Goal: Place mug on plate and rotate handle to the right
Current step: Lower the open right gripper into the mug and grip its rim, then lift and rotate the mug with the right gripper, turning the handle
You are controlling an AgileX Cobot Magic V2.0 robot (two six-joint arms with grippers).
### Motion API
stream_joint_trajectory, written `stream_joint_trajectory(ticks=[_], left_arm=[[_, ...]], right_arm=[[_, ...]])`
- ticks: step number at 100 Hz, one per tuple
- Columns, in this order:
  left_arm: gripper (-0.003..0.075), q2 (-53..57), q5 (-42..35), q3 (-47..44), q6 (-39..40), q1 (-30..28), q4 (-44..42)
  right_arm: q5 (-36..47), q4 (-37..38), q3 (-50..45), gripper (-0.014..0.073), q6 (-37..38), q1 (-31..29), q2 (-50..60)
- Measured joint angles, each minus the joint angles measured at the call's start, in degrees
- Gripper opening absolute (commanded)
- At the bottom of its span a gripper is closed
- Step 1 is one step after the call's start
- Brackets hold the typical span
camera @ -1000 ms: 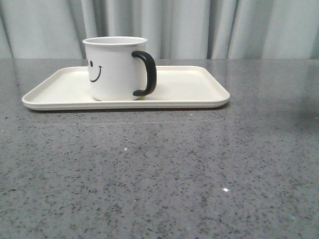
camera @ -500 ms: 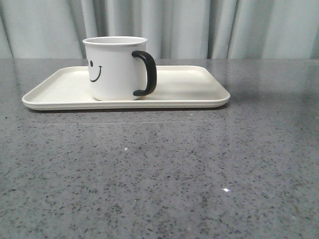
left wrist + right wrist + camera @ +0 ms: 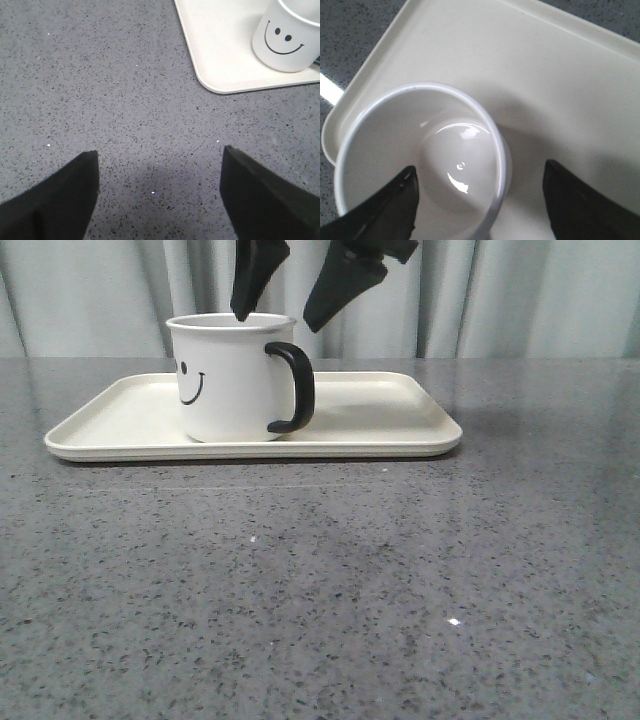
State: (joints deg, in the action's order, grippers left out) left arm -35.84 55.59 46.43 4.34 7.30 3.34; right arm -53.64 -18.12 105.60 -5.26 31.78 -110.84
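Observation:
The white mug (image 3: 230, 380) with the smiley face stands upright on the left half of the cream plate (image 3: 380, 410). Its black handle (image 3: 295, 385) points right and slightly toward the camera. My right gripper (image 3: 275, 324) hangs open just above the mug's right rim, one finger over the mug's opening and the other outside it above the handle side. In the right wrist view the right gripper (image 3: 480, 167) straddles the mug's rim (image 3: 492, 130) over the plate (image 3: 545, 75); the handle is hidden there. My left gripper (image 3: 160, 150) is open and empty over bare table, apart from the plate (image 3: 220, 45) and the mug (image 3: 287, 40).
The grey speckled table (image 3: 320, 590) stretches in front of the plate. A pale curtain (image 3: 520, 290) hangs behind the table's far edge.
My right gripper's fingers have come down into the front view above the mug; they were out of view before. The mug and plate have not moved.

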Motion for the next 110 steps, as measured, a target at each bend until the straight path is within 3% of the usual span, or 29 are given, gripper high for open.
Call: stream_joint_trajectory(ticks=[24,34,67,91,110], left_arm=[[0.0491,0.00,0.36,0.00,0.00,0.00,0.00],[0.0491,0.00,0.39,0.00,0.00,0.00,0.00],[0.0491,0.00,0.49,0.00,0.00,0.00,0.00],[0.0491,0.00,0.49,0.00,0.00,0.00,0.00],[0.0491,0.00,0.49,0.00,0.00,0.00,0.00]], right_arm=[[0.00,0.00,0.08,0.0527,0.14,0.00,-2.30],[0.00,0.00,0.08,0.0465,0.18,0.00,-2.30],[0.00,0.08,0.08,-0.0072,0.40,0.00,-2.30],[-3.83,0.07,3.69,-0.0057,-1.09,0.00,-2.30],[-10.43,0.07,10.24,-0.0057,-9.16,0.00,-2.30]])
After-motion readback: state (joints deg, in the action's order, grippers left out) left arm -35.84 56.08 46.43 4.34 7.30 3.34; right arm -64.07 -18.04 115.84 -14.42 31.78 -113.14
